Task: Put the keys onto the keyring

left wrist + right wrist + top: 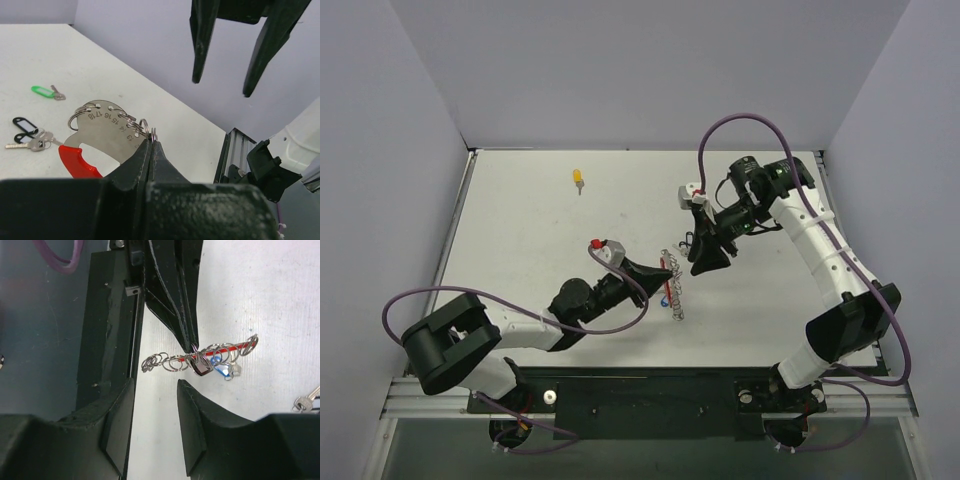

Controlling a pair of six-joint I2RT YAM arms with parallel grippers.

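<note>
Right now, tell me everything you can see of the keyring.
The keyring is a flat, curved silver metal plate with stamped numbers beside small holes that carry silver split rings, and a glossy red section at one end. It stands on edge, pinched at a ring by the shut left gripper. A blue tag hangs from it.

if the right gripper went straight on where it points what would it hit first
Likely the silver split rings on the red-and-metal keyring pinched by the left gripper, though depth is unclear.
</note>
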